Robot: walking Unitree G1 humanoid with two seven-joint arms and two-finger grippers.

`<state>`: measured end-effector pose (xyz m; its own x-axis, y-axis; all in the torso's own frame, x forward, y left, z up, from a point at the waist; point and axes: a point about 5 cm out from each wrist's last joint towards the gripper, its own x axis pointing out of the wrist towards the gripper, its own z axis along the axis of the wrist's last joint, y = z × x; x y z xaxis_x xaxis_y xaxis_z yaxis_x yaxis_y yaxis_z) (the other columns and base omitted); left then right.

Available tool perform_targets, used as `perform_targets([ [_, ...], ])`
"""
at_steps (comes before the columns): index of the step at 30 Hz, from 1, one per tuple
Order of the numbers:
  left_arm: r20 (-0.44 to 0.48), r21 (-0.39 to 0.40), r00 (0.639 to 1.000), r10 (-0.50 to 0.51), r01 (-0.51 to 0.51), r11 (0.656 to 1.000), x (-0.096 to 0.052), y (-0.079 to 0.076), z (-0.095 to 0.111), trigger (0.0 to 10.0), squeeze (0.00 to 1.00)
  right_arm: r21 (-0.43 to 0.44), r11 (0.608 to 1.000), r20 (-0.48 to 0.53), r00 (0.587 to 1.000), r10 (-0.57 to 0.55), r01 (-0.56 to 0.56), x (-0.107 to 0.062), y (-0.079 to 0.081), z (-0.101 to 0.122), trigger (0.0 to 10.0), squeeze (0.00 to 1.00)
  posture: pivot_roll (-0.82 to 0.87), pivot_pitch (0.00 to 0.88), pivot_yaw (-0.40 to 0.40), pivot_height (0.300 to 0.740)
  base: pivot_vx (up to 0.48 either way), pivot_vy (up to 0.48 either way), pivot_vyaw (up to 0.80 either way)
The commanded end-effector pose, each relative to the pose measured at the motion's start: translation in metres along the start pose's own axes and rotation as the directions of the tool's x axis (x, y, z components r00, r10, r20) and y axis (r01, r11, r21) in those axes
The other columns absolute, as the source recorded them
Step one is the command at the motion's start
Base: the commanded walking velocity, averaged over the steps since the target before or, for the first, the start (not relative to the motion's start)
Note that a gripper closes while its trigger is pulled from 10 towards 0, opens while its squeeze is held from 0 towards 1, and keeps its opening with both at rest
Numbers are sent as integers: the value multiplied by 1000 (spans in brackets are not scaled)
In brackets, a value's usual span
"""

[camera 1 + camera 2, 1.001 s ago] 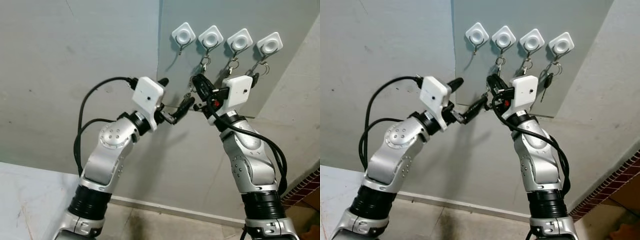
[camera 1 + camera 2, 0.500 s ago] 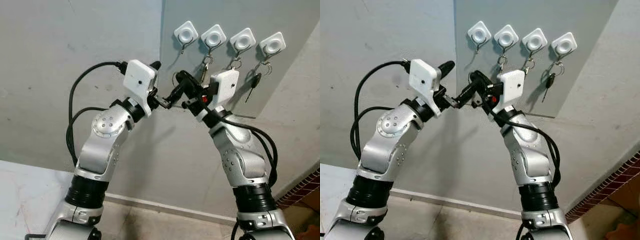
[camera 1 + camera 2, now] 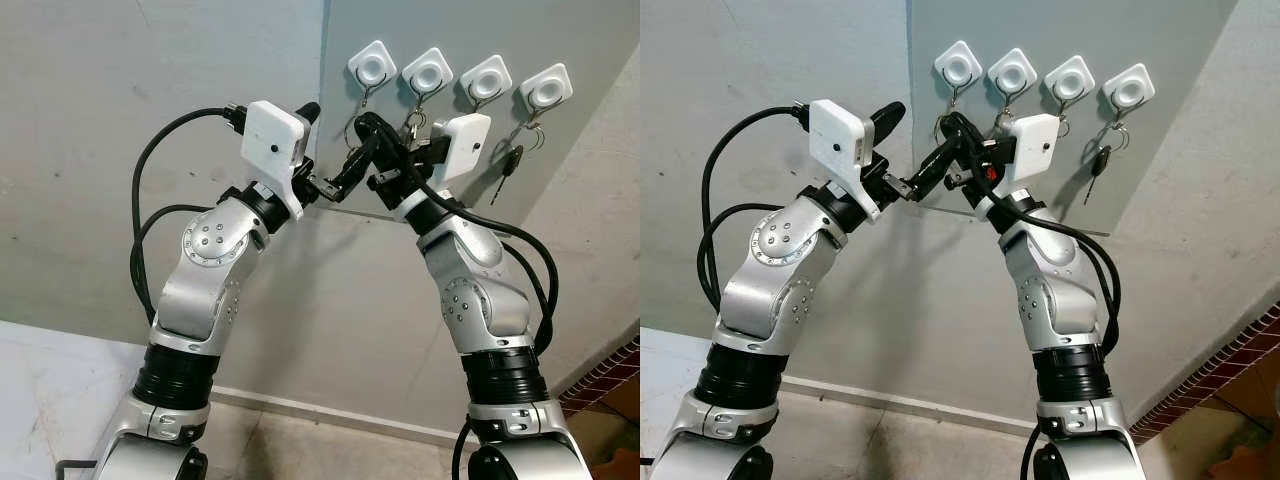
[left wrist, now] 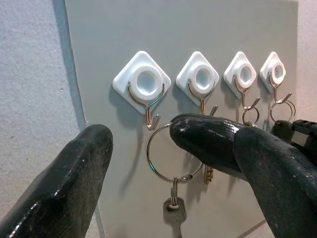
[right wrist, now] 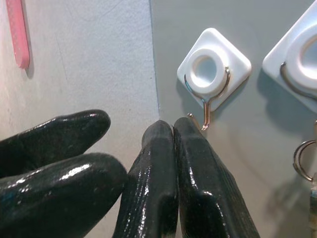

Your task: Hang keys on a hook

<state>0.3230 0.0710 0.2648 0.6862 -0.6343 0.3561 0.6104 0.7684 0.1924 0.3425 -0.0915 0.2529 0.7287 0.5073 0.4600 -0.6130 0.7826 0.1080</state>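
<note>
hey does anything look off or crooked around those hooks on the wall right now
Nothing looks damaged or askew. The four white hooks sit in an even row. The leftmost one carries nothing yet; the key ring is held just below it, pinched by the right gripper, with the left gripper close by.

Both silver arms rise from the bottom of the frame, elbows bent, converging near upper centre. The left pincer (image 3: 335, 170) points up and right with its black fingers (image 4: 59, 183) spread apart. The right pincer (image 3: 362, 128) reaches up and left, its fingertips (image 5: 171, 144) pressed together, meeting the left pincer's fingers.
</note>
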Motion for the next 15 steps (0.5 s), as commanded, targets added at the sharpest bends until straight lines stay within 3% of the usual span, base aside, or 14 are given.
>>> perform_targets([
  [1, -33, 5, 999, -27, 27, 1000, 0, -4, -6, 10000, 0, -13, 1000, 76, 997, 21, -20, 8, 1, 18, 10000, 0, 57, 28, -51, 740, 0, 0, 0],
  [15, -42, -10, 999, -18, 17, 1000, -3, -2, -7, 10000, 0, 43, 999, 113, 994, 9, -14, 13, -2, 24, 10000, 0, 59, 31, -53, 740, 0, 0, 0],
])
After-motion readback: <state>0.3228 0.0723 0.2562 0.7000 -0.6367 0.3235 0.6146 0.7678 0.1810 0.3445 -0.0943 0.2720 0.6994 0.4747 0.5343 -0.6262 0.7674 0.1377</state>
